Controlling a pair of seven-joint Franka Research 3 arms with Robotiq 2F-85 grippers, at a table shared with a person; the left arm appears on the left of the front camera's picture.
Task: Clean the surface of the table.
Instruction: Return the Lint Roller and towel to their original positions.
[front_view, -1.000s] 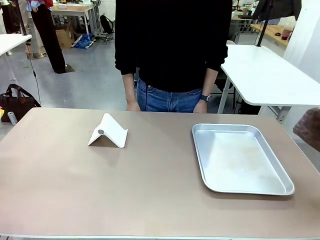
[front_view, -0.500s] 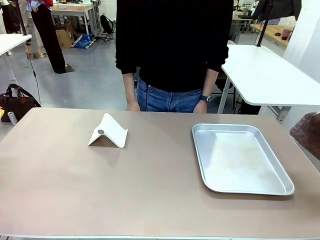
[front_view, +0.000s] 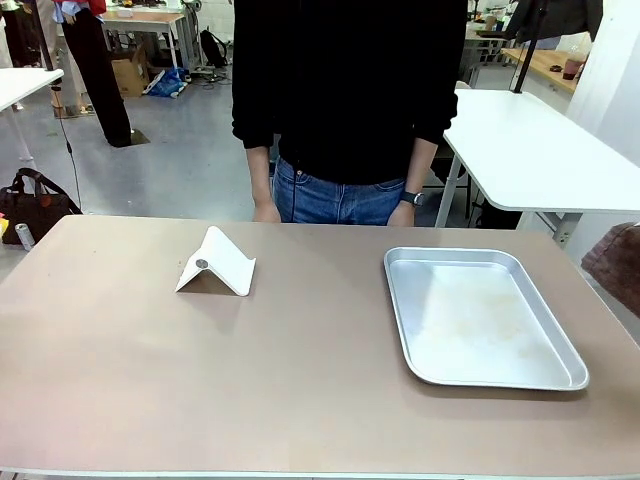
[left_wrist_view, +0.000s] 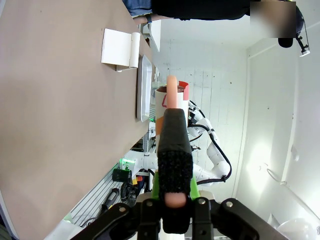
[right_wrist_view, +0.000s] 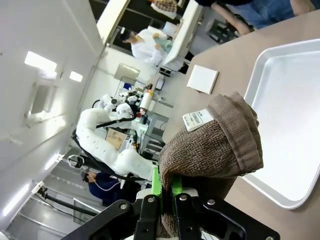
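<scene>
The table, with its matte beige-brown top, spans the front view. A white folded stand sits left of centre and a shiny metal tray lies on the right half, well apart from the stand. A person in a black top and jeans stands at the far side, with both hands hanging at the table's far edge. A white-topped table stands behind on the right.

In the right wrist view, the right gripper has its fingers pinched narrow on a brown towel. The towel bunches up over the green pads and shows a small white label. The table top lies beyond the towel, apart from the fingers, and carries the tray and the stand. In the front view, the towel hangs at the right border, just outside the table's right edge and not touching the top.

In the left wrist view, the left gripper has its fingers pressed together on a slim peach-coloured stick that pokes out past the tips. What the stick is cannot be told. The table top runs along the left of that view, off to one side of the fingers and clear of them, with the stand on it and the tray seen edge-on.
</scene>
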